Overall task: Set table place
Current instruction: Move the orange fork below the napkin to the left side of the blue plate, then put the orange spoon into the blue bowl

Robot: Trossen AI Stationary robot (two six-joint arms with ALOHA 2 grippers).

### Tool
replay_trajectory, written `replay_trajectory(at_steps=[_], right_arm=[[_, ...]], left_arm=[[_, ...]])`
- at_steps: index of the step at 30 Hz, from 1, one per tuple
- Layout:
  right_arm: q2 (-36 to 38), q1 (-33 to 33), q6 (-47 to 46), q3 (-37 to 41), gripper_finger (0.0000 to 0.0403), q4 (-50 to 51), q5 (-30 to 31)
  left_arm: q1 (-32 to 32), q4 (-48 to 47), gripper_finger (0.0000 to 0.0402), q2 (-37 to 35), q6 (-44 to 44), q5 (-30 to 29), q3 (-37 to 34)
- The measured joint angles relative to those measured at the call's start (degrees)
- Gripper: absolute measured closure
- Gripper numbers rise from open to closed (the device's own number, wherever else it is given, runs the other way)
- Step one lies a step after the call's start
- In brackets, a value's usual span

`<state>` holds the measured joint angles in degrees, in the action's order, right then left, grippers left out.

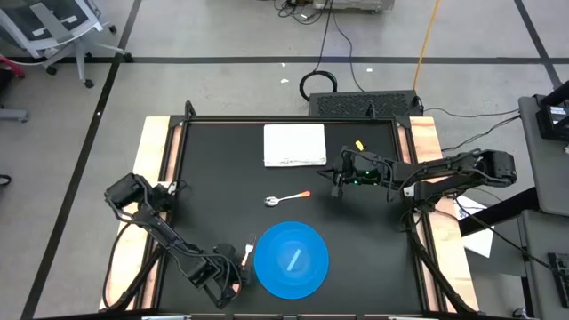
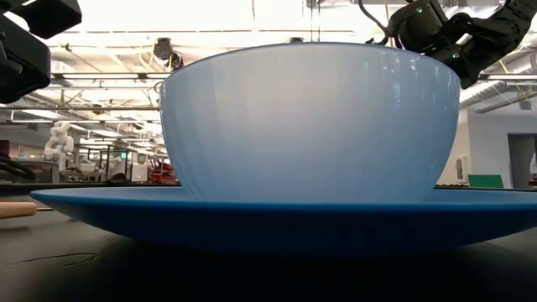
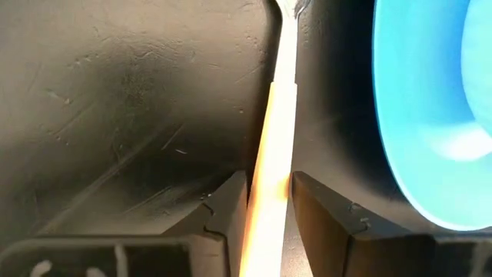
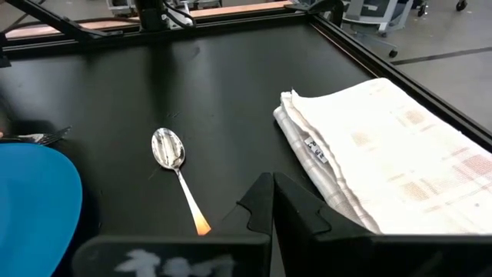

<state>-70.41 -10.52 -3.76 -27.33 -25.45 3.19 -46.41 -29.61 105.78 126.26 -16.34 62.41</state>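
The flat blue plate lies near the table's front edge, and the translucent blue bowl stands on it. The pale-handled fork lies on the black table just left of the plate. My left gripper is shut on the fork's handle. The orange-handled spoon lies on the table beyond the plate. My right gripper is shut and empty. It hangs above the table right of the spoon. My left gripper pinches the fork's pale handle between its two fingers, one on each long side. The fingers come in low from the table's near-left side and lie along the handle. The fork lies flat beside the plate's rim, tines pointing toward the far edge.
A folded white cloth lies at the far middle of the table, close to my right gripper. A small yellow object lies to the cloth's right. Pale wooden strips run along the table's left and right sides.
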Motion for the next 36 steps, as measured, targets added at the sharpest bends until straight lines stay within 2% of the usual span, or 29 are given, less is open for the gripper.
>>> replay_trajectory(at_steps=[9,18,30,36], right_arm=[[0.00,0.00,-0.03,0.00,0.0403,0.00,-0.01],[0.00,0.00,-0.03,0.00,0.0403,0.02,-0.01],[0.00,0.00,-0.05,0.00,0.0403,0.02,-0.01],[0.00,0.00,-0.05,0.00,0.0403,0.03,-0.01]], left_arm=[[-0.04,0.22,0.0309,0.00,-1.07,-1.05,-0.04],[0.02,7.25,0.0310,0.02,-3.38,-3.73,-0.07],[-0.09,3.81,0.0309,-0.15,-4.07,-2.12,-0.07],[-0.22,-3.34,0.0309,-3.94,-5.72,-1.71,-0.07]])
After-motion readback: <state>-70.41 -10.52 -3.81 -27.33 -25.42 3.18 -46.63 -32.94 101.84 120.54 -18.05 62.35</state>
